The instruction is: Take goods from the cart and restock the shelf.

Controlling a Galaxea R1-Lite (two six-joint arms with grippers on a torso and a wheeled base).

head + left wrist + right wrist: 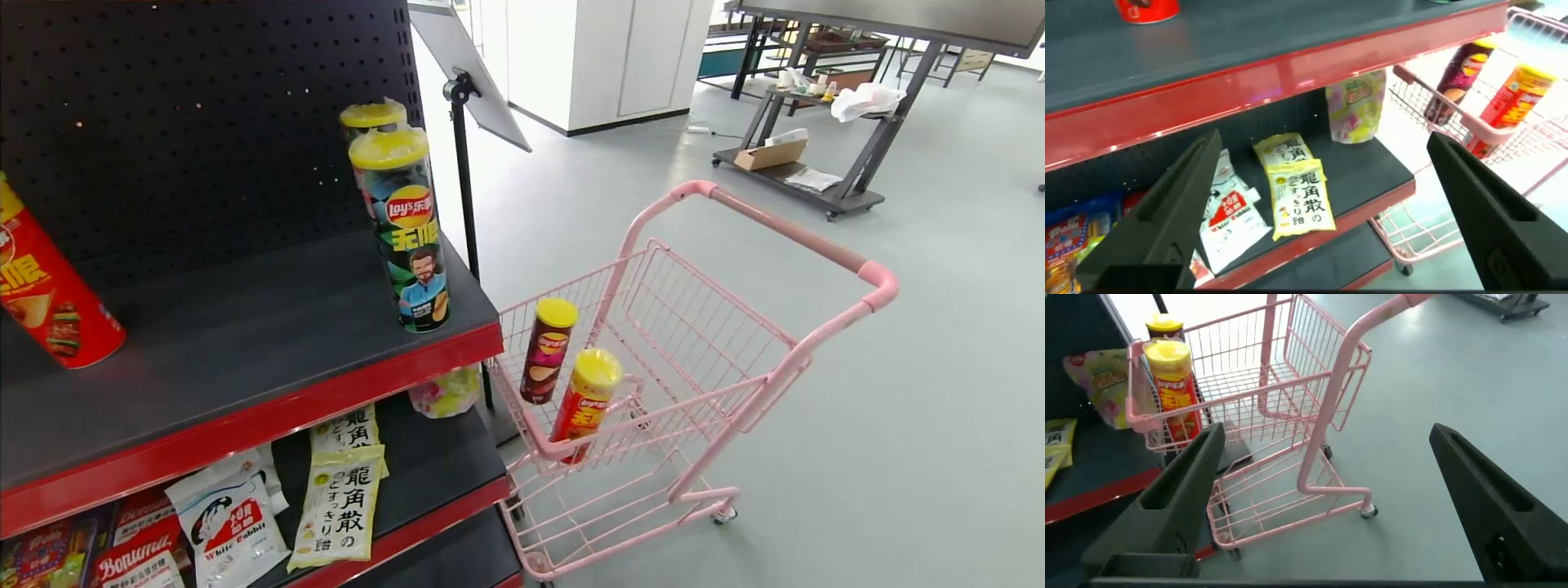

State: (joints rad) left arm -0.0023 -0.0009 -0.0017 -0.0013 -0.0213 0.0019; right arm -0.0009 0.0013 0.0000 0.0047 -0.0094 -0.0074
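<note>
Against the left wall of the cart (784, 224) stand a red can (581, 407) and a maroon can (545, 359). Left tool (1323, 139) and right tool (1327, 429) hang spread, empty. Likely best: grip the red can mid-body, lift straight up, then onto the shelf (245, 343).

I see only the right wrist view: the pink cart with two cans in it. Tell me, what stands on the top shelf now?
Observer: On the top shelf a tall can with a yellow lid stands at the right end, near the front edge, and a second can stands directly behind it.
Operator: Thank you. And my other arm, is it holding something?
Observer: No. The left gripper is open and empty. It faces the lower shelf, where bags of sweets lie.
</note>
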